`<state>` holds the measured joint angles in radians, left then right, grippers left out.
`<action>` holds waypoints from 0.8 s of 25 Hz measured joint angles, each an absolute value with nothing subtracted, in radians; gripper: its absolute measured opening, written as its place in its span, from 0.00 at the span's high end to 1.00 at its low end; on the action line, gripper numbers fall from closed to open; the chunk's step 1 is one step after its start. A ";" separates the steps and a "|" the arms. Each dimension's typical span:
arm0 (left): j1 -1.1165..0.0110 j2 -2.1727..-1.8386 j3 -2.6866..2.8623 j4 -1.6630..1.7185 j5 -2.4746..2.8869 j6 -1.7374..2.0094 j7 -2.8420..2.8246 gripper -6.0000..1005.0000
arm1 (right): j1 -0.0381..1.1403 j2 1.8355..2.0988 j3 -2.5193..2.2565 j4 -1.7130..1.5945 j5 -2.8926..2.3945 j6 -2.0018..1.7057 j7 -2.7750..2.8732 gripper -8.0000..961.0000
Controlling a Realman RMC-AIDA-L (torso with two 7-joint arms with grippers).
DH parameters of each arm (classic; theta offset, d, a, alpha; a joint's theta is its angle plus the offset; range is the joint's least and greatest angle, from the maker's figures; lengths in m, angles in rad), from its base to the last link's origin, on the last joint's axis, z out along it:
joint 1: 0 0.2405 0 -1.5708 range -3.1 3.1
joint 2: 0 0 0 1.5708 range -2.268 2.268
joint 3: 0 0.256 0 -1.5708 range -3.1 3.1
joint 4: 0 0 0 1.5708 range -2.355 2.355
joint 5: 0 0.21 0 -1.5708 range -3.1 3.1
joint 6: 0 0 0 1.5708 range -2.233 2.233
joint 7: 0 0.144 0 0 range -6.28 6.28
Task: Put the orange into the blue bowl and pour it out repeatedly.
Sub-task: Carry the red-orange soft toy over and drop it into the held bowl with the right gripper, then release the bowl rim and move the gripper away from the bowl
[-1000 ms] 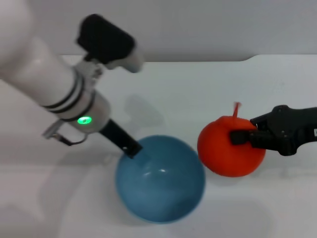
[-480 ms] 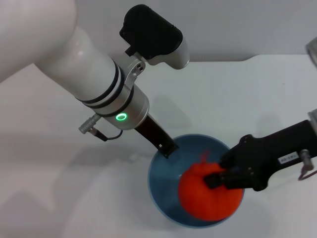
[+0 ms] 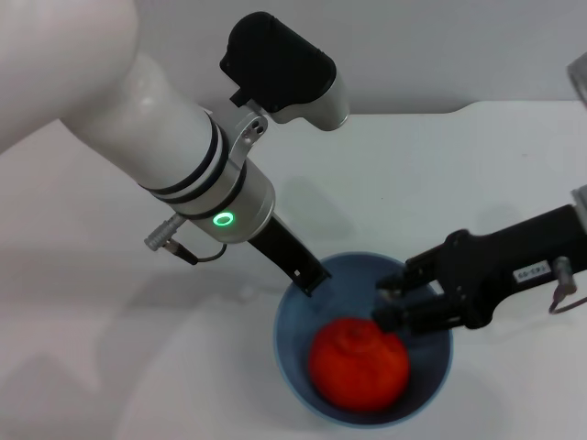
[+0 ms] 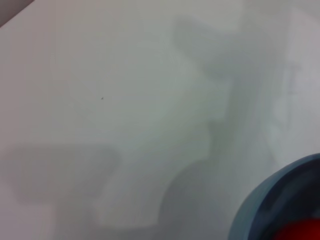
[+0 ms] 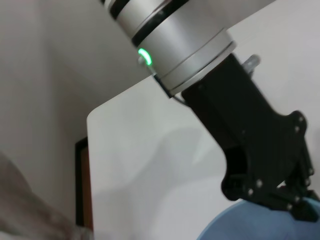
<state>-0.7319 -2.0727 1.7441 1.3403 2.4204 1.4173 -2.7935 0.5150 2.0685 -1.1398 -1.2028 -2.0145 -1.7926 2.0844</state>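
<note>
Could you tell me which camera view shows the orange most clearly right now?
The head view: the whole orange lies inside the blue bowl. The left wrist view catches only a red sliver of it at the frame's edge; the right wrist view shows none.

- The blue bowl (image 3: 431, 376): near rim just above head view's lower edge; only edge slivers in both wrist views.
- The orange (image 3: 359, 363): a red sliver at the left wrist frame's edge.
- Left gripper (image 3: 307, 275): fingertips visible at the rim; shut.
</note>
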 joint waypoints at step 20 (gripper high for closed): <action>-0.756 -2.075 1.833 1.189 2.410 1.242 -2.796 0.96 | 0.415 2.067 -0.701 -1.174 -1.972 -1.791 2.114 0.57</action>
<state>-0.7562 -2.0753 1.8333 1.1888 2.4103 1.2424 -2.7961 0.4146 2.0669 -0.7010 -1.1737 -1.9720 -1.7914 2.1138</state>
